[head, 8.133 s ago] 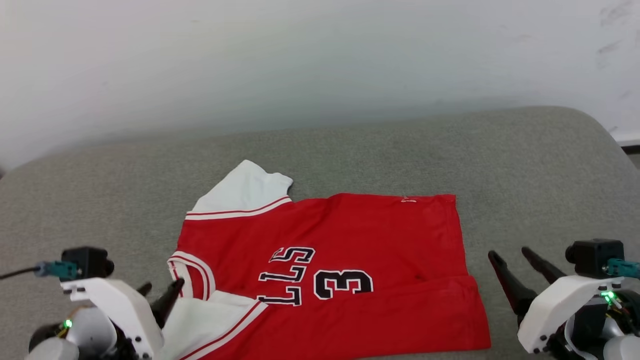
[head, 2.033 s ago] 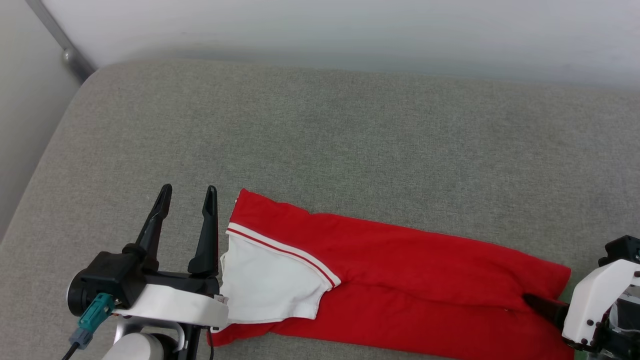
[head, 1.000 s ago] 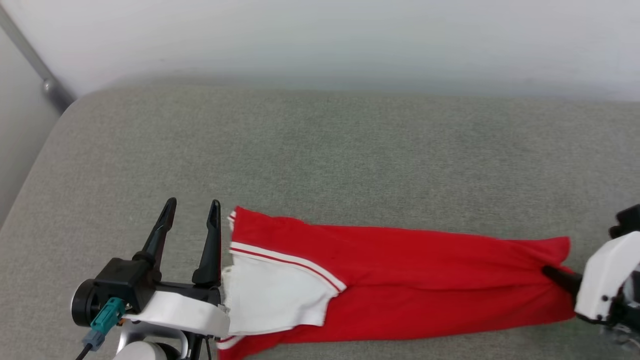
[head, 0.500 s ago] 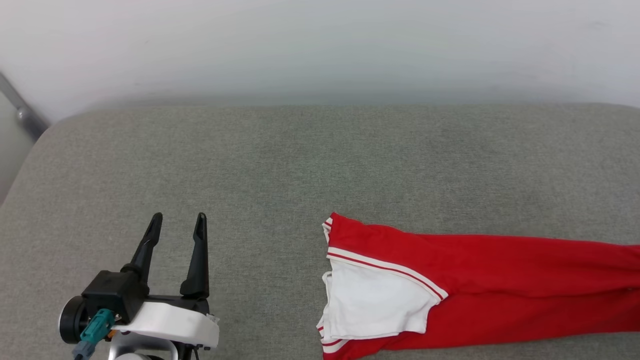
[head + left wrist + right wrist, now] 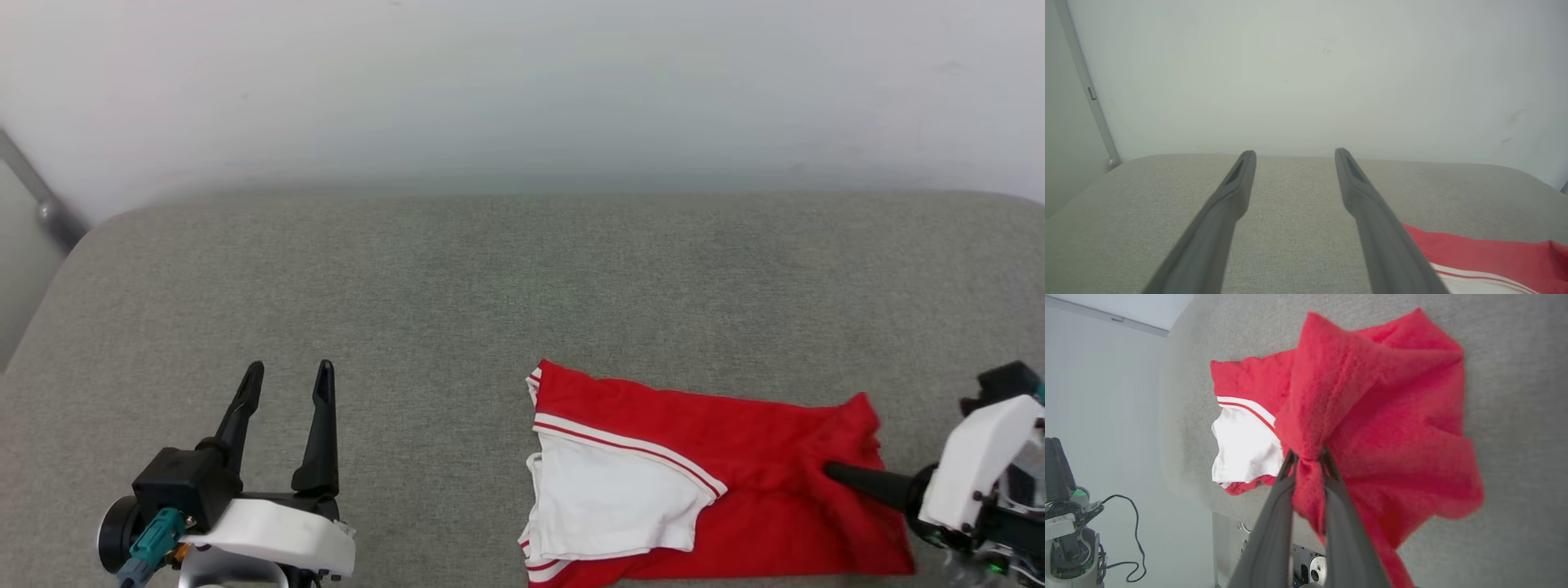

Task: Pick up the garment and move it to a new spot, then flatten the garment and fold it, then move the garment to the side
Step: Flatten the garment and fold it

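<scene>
Grey padded surface [image 5: 457, 278] against a pale wall [image 5: 522, 82], a red shirt [image 5: 735, 474] lying at its near right.
The right gripper [image 5: 1306, 457] is clamped on a bunched red end of the shirt, raised off the surface; the left gripper [image 5: 290, 369] hovers well apart, fingers spread, empty. By the look of it, the shirt is already folded into a band and a crosswise fold is in hand; moving it aside is left.

Right claw [image 5: 1307, 457] tips under bunched garment [image 5: 1372, 396] folds; the garment's near edge at the head view's bottom.
</scene>
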You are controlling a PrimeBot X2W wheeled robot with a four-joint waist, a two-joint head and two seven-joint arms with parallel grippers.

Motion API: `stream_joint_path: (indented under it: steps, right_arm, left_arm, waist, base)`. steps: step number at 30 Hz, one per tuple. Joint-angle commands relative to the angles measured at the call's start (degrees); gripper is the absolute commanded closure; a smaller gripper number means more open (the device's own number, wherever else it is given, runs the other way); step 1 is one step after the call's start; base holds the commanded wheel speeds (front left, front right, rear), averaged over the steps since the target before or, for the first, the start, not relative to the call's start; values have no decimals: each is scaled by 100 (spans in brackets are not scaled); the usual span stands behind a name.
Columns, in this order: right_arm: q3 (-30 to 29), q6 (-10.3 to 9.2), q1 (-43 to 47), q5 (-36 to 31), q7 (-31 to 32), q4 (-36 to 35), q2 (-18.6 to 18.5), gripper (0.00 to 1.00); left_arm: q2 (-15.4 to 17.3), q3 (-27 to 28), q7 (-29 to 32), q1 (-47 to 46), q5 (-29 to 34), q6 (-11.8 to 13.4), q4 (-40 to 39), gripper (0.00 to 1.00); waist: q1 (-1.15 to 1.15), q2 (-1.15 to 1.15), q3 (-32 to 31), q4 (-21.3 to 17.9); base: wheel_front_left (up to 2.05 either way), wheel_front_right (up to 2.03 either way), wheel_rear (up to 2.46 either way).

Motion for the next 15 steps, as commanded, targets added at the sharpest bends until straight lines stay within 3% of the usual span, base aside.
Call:
stream_joint_path:
  steps: [1, 8, 15]
  right_arm:
    - [155, -2, -123, 259, -90, 165, 46, 100]
    - [1251, -2, -475, 1419, -1015, 1248, 51, 100]
    - [2512, -2, -897, 1861, -1814, 1985, 50, 100]
  left_arm:
    - [11, -38, 35, 25, 14, -24, -12, 0]
    - [-22, -187, 109, -188, 89, -100, -20, 0]
    - [-90, -238, 72, -347, 101, -149, 64, 0]
  waist:
    - [0, 0, -11, 58]
    - [0, 0, 100, 352]
    - [0, 0, 275, 591]
  base:
    - [0, 0, 0]
    - [0, 0, 0]
    - [0, 0, 0]
